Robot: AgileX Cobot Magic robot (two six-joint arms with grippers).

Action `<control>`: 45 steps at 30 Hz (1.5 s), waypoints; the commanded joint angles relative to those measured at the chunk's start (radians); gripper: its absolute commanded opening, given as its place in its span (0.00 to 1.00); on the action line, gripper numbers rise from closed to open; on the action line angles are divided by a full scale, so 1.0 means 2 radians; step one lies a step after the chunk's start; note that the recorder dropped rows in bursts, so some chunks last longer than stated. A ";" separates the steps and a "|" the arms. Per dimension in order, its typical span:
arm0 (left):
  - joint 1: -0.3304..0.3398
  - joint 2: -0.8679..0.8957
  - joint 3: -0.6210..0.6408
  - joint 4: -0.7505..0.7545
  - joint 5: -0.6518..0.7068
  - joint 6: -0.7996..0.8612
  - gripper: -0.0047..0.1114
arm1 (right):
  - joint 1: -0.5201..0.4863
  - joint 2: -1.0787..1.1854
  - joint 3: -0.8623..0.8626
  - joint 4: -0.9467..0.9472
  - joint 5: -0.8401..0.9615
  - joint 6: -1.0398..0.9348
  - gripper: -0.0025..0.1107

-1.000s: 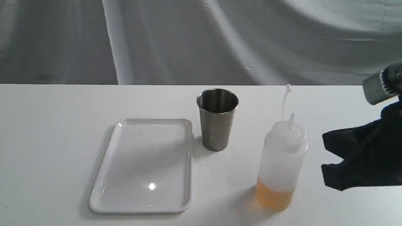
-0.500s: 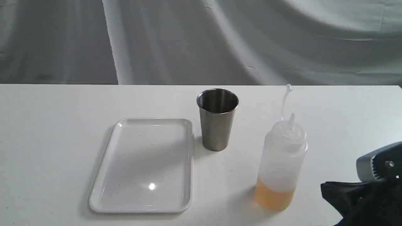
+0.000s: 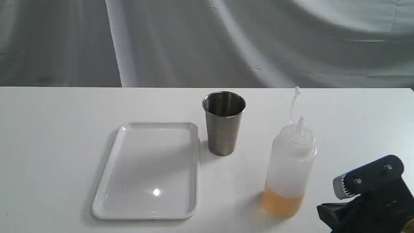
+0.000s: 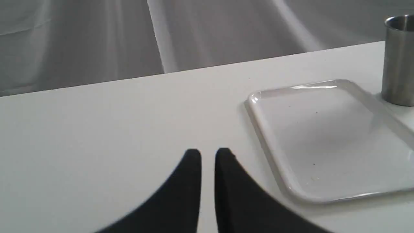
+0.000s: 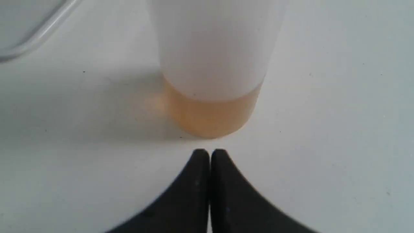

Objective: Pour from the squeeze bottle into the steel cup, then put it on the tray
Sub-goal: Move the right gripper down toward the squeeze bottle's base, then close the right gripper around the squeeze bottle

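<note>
Now you are at the reach for the bottle (image 3: pixel 289 168), so nothing of the pour is done yet. Take twelve o'clock as the curtain (image 3: pixel 194 42) side of the table (image 3: pixel 48 145). The bottle stands upright, and the cup (image 3: pixel 223 129) stands well apart from it at about ten o'clock. The tray (image 3: pixel 145 161) lies just beside the cup at about eight o'clock, with nothing on it.

Your right gripper (image 5: pixel 209 151) is low over the table at about four o'clock of the bottle, near its base but not touching. Its fingers are pressed together and hold nothing. So first spread them wider than the body before you go forward. Otherwise the closed tips will push the bottle and may tip it, because it is tall and mostly empty.

I would also raise the gripper a little, so that you take the body around its middle, above the liquid (image 5: pixel 210 113), not at the foot. The plastic looks soft, so close gently. The nozzle (image 3: pixel 300 123) seems uncapped, with its small cap (image 3: pixel 297 91) standing up on the tether, and a hard squeeze could push liquid out too early. The liquid is low, so I expect you must tilt far over the cup.

The left gripper (image 4: pixel 208 151) has only a thin slit between its fingers and holds nothing. The tray lies between it and the cup. Leave it there.
</note>
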 commanded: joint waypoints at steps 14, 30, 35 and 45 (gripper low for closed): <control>-0.002 -0.002 0.002 0.000 -0.003 -0.001 0.11 | 0.001 0.000 0.003 0.016 -0.010 0.001 0.77; -0.002 -0.002 0.002 0.000 -0.003 -0.001 0.11 | 0.001 0.005 0.003 0.047 -0.036 0.003 0.85; -0.002 -0.002 0.002 0.000 -0.003 -0.001 0.11 | 0.001 0.033 0.003 0.047 -0.051 0.003 0.85; -0.002 -0.002 0.002 0.000 -0.003 -0.001 0.11 | 0.001 0.083 -0.023 0.047 -0.077 0.004 0.84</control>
